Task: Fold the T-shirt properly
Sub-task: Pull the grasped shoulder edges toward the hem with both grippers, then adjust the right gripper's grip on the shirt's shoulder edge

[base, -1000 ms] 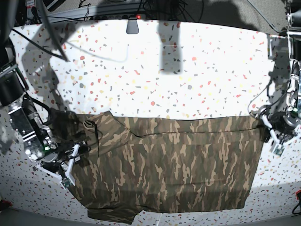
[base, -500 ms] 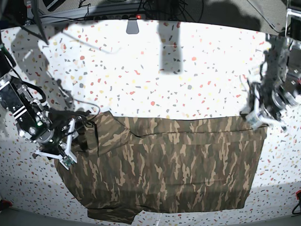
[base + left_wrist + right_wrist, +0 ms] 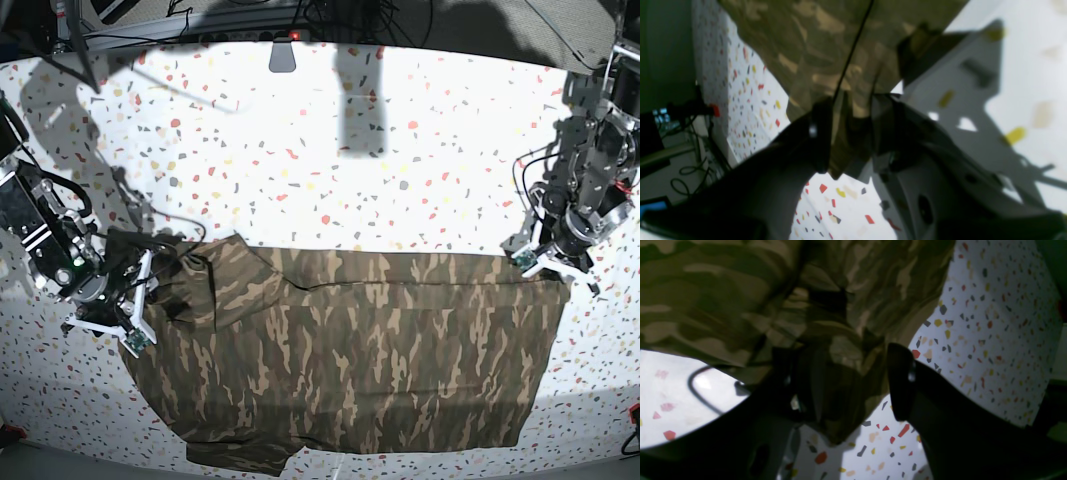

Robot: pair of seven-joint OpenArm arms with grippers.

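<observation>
White terrazzo tabletop [image 3: 330,150], speckled red, yellow and grey, fills your base view, with dark cables and gear along its far edge.

Nearest you, the T-shirt [image 3: 370,350] lies spread across the near half of the table, its camouflage hem reaching almost to the near edge. A sleeve or corner hangs just past the near-left part of the cloth. The far edge of the shirt runs as a fairly straight fold line across the middle of the table, from one arm to the other.

At that fold line, toward the table's left edge, your right gripper [image 3: 140,300] sits at the bunched end of the cloth. Your right wrist view shows a wad of shirt [image 3: 840,373] lying against one dark finger [image 3: 800,386], while the other finger [image 3: 903,383] stands apart from the cloth with table showing between, so the jaws are not closed tight; I cannot tell whether the fabric is truly pinched.

Toward the table's right edge, your left gripper [image 3: 545,262] meets the far-right corner of the shirt. Your left wrist view shows its two fingers [image 3: 821,133] part open on either side of the camouflage cloth [image 3: 826,56], not yet closed on it, with the fabric stretching away above them.
</observation>
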